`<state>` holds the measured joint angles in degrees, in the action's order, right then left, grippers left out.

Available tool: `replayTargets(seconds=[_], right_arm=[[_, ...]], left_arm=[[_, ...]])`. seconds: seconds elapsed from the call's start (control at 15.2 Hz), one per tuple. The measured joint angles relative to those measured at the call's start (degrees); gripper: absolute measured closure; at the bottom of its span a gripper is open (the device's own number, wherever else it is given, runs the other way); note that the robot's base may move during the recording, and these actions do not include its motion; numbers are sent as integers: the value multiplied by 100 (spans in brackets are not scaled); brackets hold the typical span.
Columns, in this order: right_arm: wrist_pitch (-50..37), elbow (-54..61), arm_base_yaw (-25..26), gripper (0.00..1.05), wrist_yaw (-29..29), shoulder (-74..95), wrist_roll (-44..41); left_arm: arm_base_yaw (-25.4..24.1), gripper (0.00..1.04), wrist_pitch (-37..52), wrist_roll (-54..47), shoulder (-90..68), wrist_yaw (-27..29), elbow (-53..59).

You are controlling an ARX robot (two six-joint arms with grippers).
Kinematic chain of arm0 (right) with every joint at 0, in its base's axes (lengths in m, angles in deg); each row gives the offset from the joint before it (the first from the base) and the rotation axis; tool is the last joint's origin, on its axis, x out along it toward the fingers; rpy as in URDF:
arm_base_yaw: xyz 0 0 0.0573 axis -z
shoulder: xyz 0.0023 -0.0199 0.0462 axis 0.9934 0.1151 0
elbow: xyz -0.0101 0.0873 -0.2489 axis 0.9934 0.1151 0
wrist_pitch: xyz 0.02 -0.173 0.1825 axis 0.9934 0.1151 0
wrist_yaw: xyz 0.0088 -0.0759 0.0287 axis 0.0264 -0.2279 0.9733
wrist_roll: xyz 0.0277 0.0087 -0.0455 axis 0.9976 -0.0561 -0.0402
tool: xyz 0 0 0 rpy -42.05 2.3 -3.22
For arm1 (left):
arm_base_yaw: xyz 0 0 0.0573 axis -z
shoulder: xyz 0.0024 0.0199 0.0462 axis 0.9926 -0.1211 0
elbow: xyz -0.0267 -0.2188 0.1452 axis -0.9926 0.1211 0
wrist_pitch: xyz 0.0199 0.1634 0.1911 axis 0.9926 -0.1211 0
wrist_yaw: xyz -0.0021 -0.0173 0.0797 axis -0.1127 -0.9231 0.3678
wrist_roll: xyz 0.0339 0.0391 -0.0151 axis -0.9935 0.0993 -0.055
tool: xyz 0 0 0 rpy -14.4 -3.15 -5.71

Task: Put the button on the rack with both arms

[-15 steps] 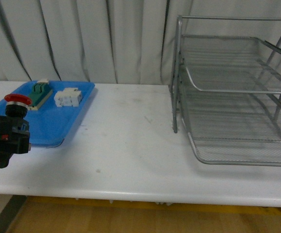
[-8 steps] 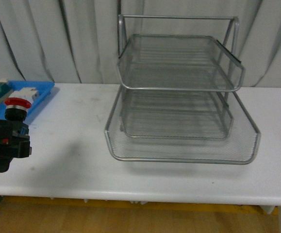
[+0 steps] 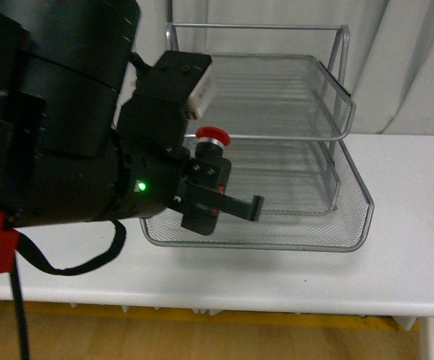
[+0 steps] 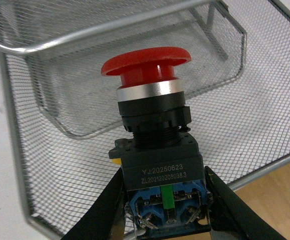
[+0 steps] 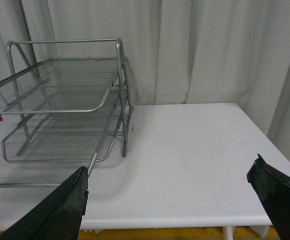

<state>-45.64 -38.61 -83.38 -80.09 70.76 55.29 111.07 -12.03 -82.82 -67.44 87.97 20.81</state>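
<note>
A small push-button switch, the button [image 4: 152, 125], has a round red mushroom cap, a silver collar and a blocky black body. The left gripper [image 4: 162, 200] holds it upright, cap uppermost, with its jaws closed on the sides of the body. The button hangs in the air over the front left part of the rack [image 3: 351, 225], a silver wire-mesh three-tier tray standing on the white desk [image 3: 411, 225].

Only the left wrist view shows the pale code printed on the body, and the blue terminals and green strip at its base. Only the front view shows the bulky black left arm [image 3: 59, 120] with its green light [image 3: 140, 184]. In the right wrist view, the right gripper [image 5: 170, 200] has its jaws spread wide and empty above the desk, well apart from the button.
</note>
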Motion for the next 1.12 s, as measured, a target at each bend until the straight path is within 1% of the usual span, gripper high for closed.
replayTargets(seconds=[0.13, 0.26, 0.39, 0.79, 1.12], right_arm=[[0, 0, 0, 6, 0, 0, 0], [0, 0, 0, 6, 2, 0, 0], [0, 0, 0, 6, 0, 0, 0], [0, 0, 0, 6, 0, 0, 0], [0, 0, 0, 6, 2, 0, 0]], left_arm=[[166, 68, -166, -15, -245, 37, -210], [205, 68, -393, -52, -501, 57, -584], [188, 68, -774, -190, -793, 138, -1134], [269, 68, -2022, -592, -1735, 116, -2586], [317, 68, -2446, -651, -2120, 170, -3206]])
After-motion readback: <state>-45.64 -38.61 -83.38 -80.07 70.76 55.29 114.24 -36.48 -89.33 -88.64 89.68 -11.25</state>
